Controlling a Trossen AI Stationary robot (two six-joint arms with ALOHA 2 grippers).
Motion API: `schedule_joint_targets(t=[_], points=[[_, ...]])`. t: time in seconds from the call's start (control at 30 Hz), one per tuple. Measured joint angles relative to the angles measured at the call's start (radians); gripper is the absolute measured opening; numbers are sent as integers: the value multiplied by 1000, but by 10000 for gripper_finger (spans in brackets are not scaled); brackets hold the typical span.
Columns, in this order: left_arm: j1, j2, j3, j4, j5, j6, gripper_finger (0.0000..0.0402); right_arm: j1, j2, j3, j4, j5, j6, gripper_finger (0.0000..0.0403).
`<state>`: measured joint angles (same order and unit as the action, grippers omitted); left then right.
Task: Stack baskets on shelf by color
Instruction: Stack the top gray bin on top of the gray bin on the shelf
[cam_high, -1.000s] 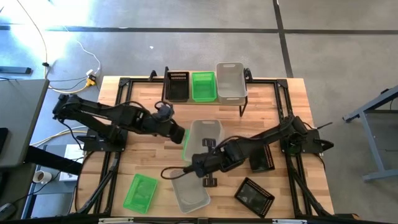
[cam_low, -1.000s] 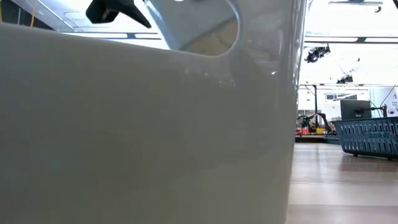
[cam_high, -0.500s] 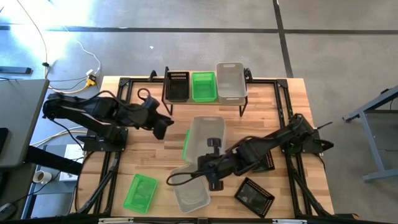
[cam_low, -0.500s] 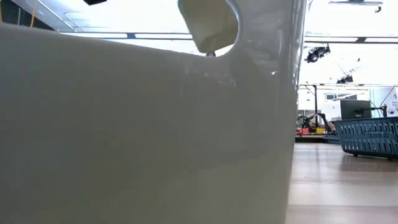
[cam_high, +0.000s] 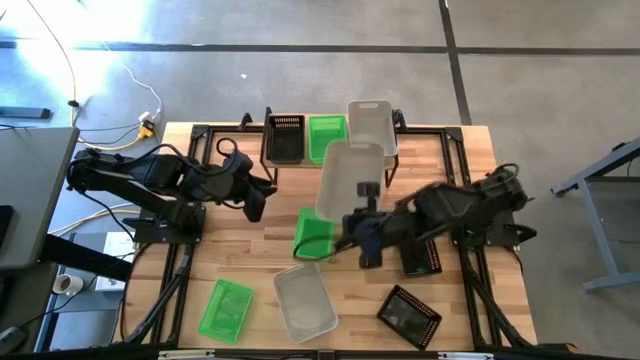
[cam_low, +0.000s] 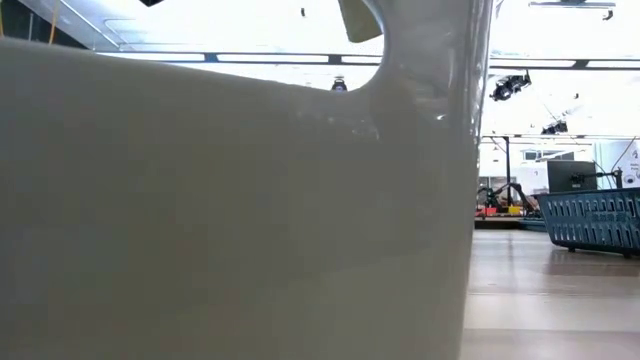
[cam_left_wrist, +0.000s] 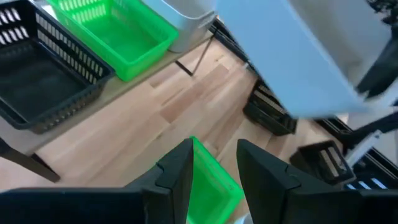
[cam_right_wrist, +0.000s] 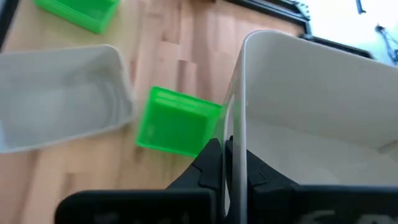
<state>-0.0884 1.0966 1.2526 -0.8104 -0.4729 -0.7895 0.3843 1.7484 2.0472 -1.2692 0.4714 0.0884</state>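
Above the wooden table (cam_high: 240, 240), the right claw (cam_high: 365, 222) pinches a clear basket's (cam_high: 347, 180) rim.

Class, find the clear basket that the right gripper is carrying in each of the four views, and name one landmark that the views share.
High view: held clear basket mid-table, just in front of the shelf.
Low view: cannot tell; a whitish wall fills the picture.
Left wrist view: upper right, raised.
Right wrist view: right side, its wall pinched by the right gripper.
Shared landmark: the green basket lying on the table.
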Motion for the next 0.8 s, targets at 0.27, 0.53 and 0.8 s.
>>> schedule_joint_targets(t=[0.27, 0.53, 0.8], points=[[45, 0, 0, 0, -14, 35, 113, -129, -273, -271, 117, -5, -99, 0], [80, 0, 0, 0, -11, 35, 113, -300, -595, -608, 451, -179, -364, 0], [116, 0, 0, 0, -11, 35, 113, -556, -757, -799, 590, -455, -517, 0]])
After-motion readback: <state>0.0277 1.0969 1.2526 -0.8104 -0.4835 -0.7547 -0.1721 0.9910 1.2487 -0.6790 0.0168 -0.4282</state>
